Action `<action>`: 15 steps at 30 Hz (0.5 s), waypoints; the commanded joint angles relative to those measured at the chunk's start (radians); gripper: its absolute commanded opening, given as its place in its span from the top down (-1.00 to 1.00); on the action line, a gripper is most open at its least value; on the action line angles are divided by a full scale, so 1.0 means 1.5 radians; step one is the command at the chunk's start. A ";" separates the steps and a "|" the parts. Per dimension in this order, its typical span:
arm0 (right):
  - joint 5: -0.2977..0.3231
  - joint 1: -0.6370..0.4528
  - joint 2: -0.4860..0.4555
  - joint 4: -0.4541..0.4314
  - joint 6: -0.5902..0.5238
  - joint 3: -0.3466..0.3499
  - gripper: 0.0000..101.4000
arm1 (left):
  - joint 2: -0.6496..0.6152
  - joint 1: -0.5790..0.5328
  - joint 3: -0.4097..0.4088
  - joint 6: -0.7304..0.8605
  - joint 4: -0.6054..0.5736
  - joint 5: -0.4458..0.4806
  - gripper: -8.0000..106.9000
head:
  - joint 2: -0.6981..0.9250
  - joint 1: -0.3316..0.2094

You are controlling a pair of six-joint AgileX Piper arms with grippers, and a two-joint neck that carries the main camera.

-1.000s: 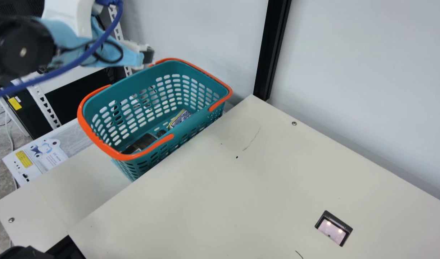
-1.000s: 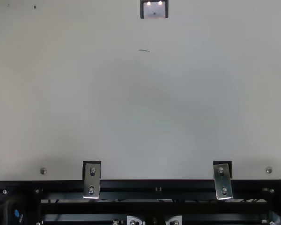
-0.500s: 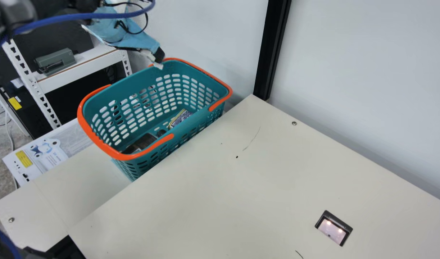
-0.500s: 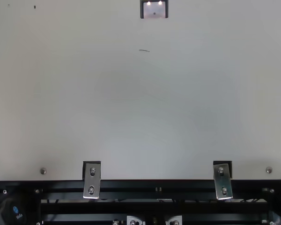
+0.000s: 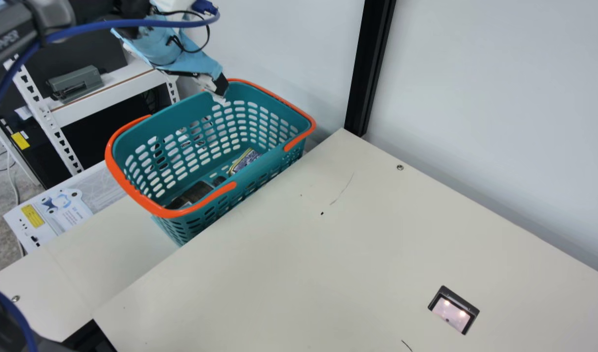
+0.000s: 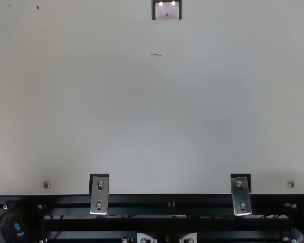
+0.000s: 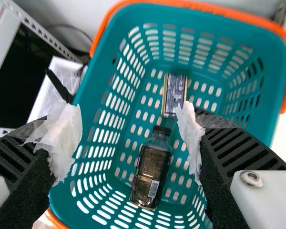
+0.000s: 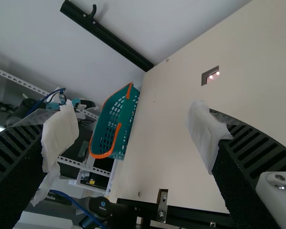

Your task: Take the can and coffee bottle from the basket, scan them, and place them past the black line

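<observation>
In the main view my left gripper point(image 5: 220, 90) hangs over the far rim of the teal basket point(image 5: 181, 215). The left wrist view shows the left gripper point(image 7: 128, 138) open above the basket point(image 7: 97, 90), nothing between its fingers. On the basket floor lie the dark coffee bottle point(image 7: 151, 171), with a black cap, and the can point(image 7: 174, 94), beside the capped end. In the main view the can point(image 5: 245, 160) and bottle point(image 5: 193, 193) are partly hidden by the near wall. My right gripper point(image 8: 128, 138) stands open and empty in its wrist view.
The scanner window point(image 5: 454, 310) is set into the cream table point(image 5: 318, 274), right of the basket. A black post point(image 5: 369, 63) rises at the table's back corner. Shelving point(image 5: 108, 100) stands behind the basket. Metal brackets point(image 6: 99, 195) sit on the table's edge.
My left arm has swung and its gripper has tilted downward, moving right and down to the basket's far rim. The can, bottle and basket have stayed where they were.
</observation>
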 commanded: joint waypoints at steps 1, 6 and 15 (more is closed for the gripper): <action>0.000 0.000 0.000 0.000 0.000 0.000 -1.00 | 0.029 -0.007 -0.009 -0.017 0.035 0.006 -0.71 | 0.007 -0.003; 0.000 0.000 0.000 0.000 0.000 0.000 -1.00 | 0.100 -0.024 -0.034 -0.021 0.075 0.028 -0.71 | 0.007 -0.003; 0.000 0.000 0.000 0.000 0.000 0.000 -1.00 | 0.185 -0.027 -0.055 0.056 0.031 0.012 -0.71 | 0.007 -0.003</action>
